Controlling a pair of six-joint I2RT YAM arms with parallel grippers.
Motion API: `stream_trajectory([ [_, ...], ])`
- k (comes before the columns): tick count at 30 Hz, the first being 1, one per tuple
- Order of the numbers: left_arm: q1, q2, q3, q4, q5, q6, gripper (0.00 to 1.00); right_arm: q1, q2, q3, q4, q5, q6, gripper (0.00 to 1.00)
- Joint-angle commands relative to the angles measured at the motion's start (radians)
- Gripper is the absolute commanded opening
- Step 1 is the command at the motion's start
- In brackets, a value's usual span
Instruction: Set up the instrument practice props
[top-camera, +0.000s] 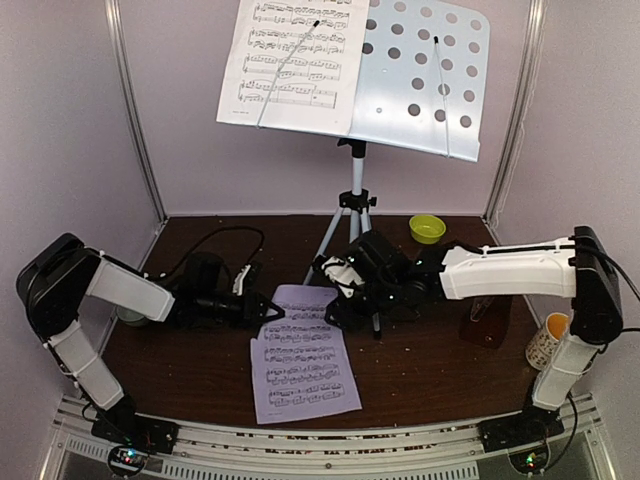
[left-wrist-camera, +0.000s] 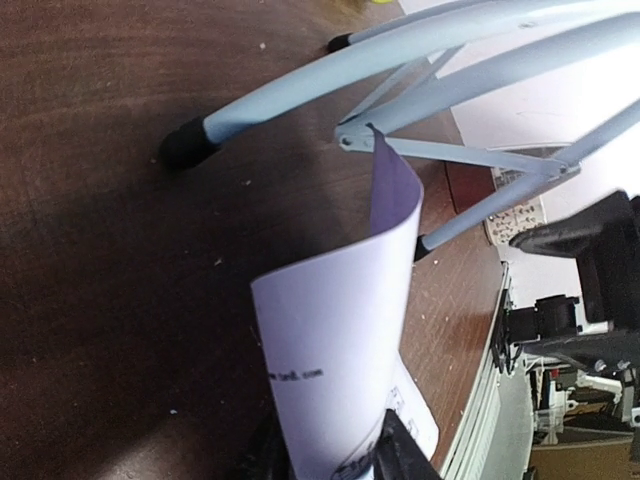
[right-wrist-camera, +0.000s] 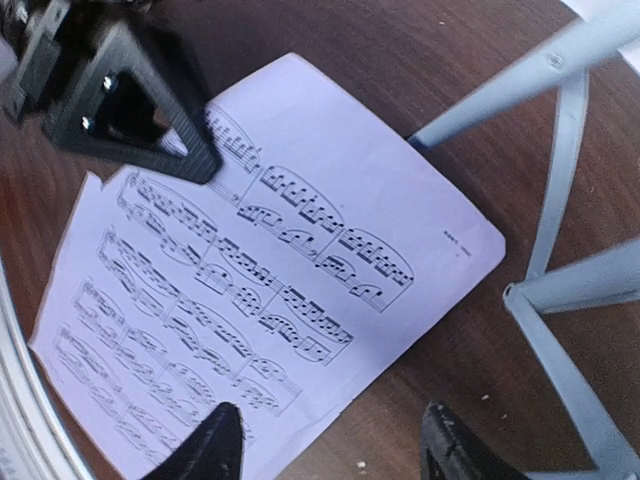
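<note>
Clamped loose page (top-camera: 300, 360) beside tripod (top-camera: 352, 210) in left gripper (left-wrist-camera: 335, 455); held right gripper (right-wrist-camera: 330, 440) wide, empty; next needed lifting onto desk (top-camera: 420, 80) above tripod.

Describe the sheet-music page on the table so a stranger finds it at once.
Start at the silver tripod at the back of the brown table. In front of its feet, mid-table, lies the loose page. Unlike the other page up on the stand, it lies on the wood, one edge in the left tool.

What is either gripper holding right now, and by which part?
Left gripper pinches the lower music sheet at its left edge; right gripper is open, holding nothing.
</note>
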Motion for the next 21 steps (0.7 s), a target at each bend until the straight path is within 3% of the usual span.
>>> stream_trajectory([
  [1, -0.004, -0.072, -0.018, -0.02, 0.015, 0.095, 0.29, -0.062, -0.11, -0.151, 0.199, -0.184, 0.052, 0.7],
  [13, -0.005, -0.272, -0.098, 0.007, 0.103, 0.222, 0.25, -0.191, -0.199, -0.383, 0.508, -0.457, 0.129, 0.93],
  [21, -0.044, -0.335, -0.124, 0.128, 0.198, 0.2, 0.23, -0.204, -0.142, -0.408, 0.633, -0.53, 0.154, 0.96],
])
